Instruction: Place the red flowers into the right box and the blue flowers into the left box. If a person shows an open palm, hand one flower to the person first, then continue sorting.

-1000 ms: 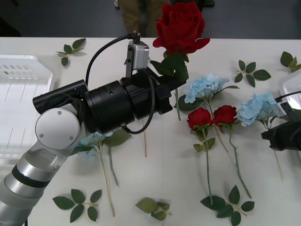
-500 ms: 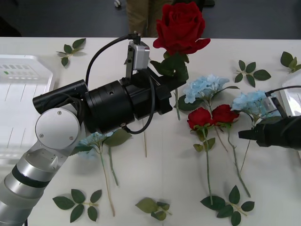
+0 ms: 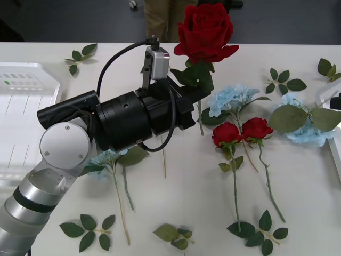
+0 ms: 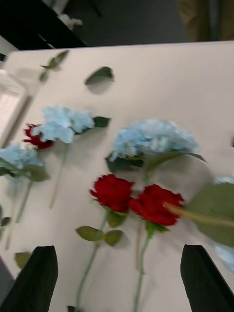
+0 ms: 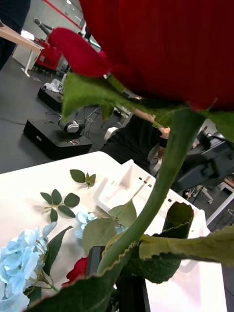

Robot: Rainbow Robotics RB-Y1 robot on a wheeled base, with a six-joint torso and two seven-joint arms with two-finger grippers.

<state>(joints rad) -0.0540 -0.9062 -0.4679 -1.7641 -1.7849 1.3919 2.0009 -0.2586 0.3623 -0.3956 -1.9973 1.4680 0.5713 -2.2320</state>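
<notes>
Rose [image 3: 205, 31] stands upright above the table [image 3: 176, 213], its stem pinched by the left gripper [image 3: 198, 98], beside the pale hydrangea [image 3: 232, 98] lying at table centre. Just in front of that hydrangea lie two more roses [image 3: 242, 131], and to its right a second blue cluster [image 3: 305, 125] under broad leaves, next to the right box [image 3: 329, 124]. The right gripper [image 4: 117, 280] hovers off to the right of the roses with fingers spread and empty; the left box [image 3: 24, 112] sits far left.
</notes>
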